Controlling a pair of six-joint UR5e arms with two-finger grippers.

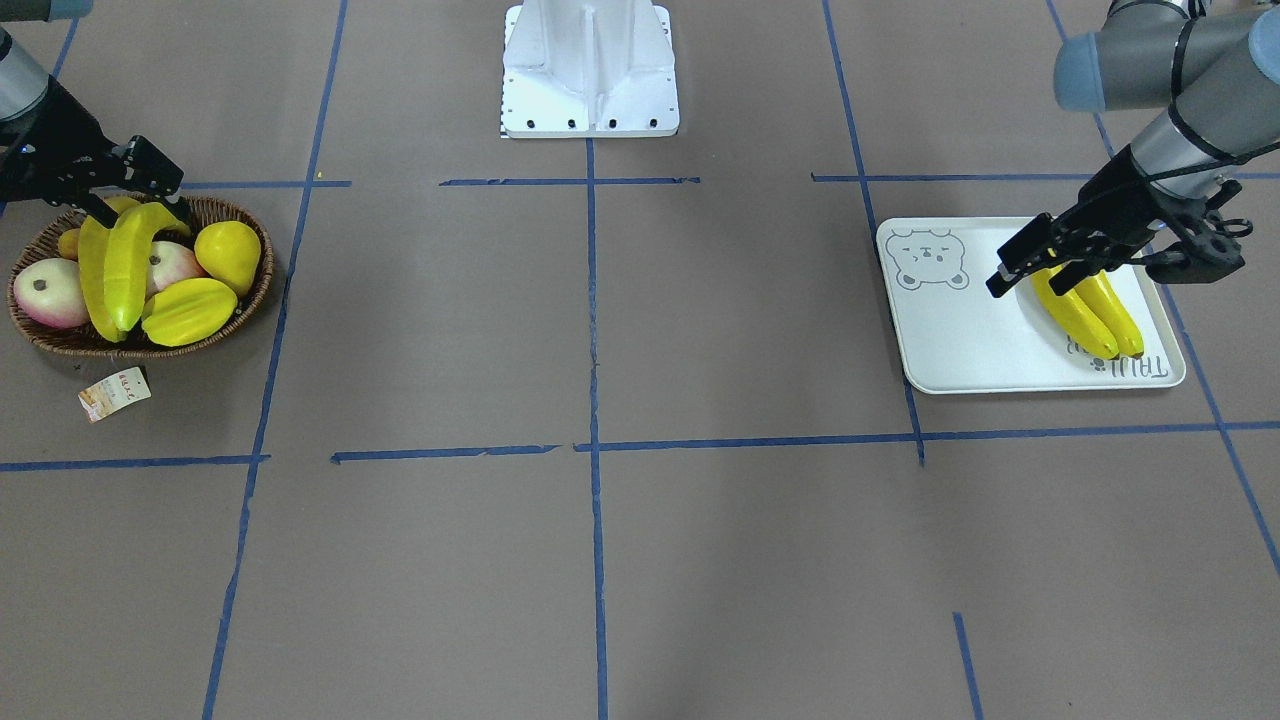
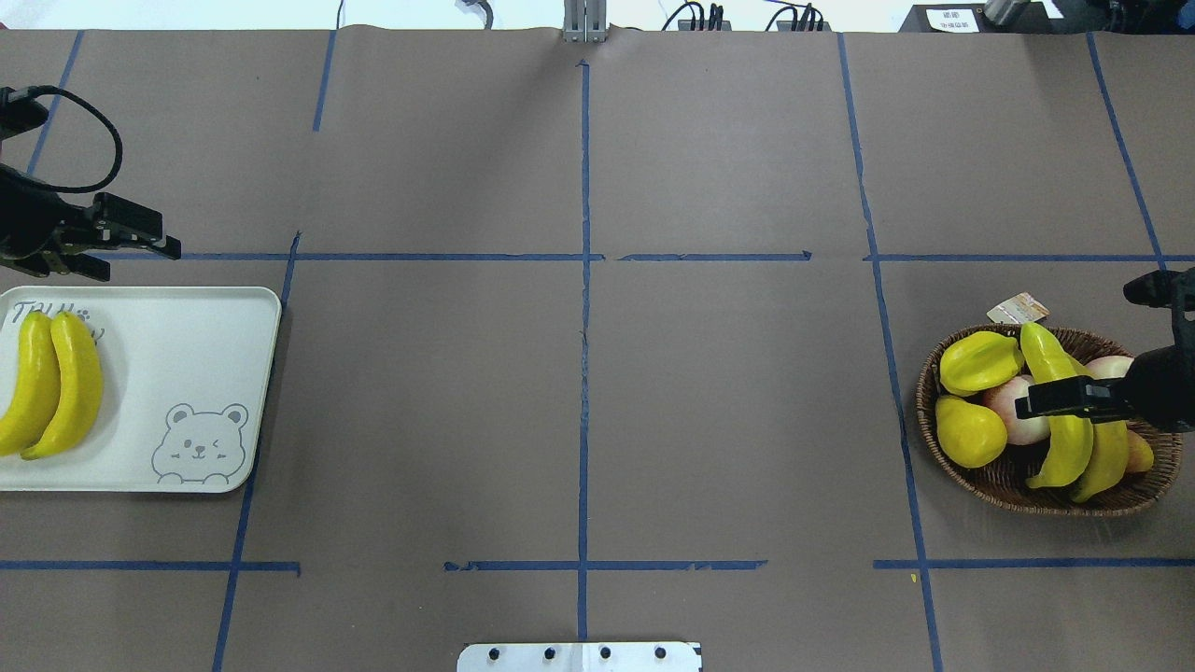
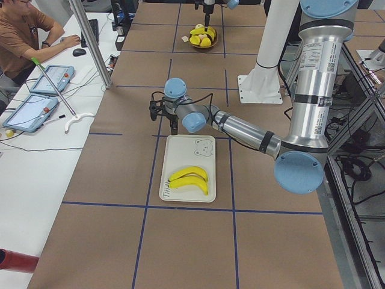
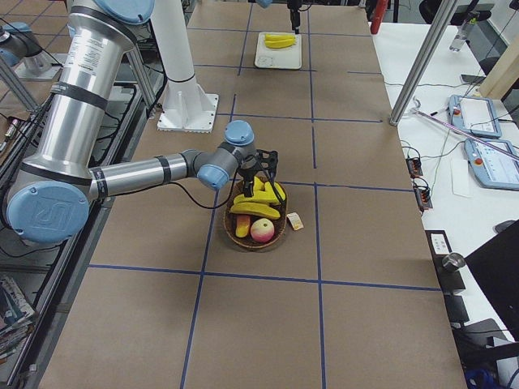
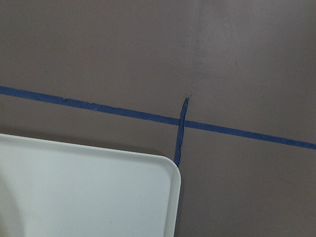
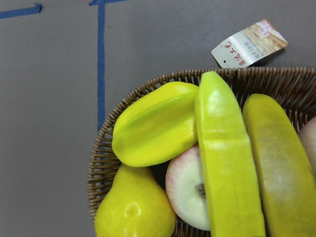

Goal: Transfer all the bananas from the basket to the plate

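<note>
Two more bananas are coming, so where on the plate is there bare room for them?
The plate lies bare between its two bananas and the rim at the bear print end. The lettered end is taken by those bananas. The basket is crowded with fruit.

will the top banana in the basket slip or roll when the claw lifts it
The top banana looks glossy and smooth, so it may slip when gripped. It is curved and rests on an apple and a second banana, so it could rock. It bridges them without sagging, so likely stiff.
</note>
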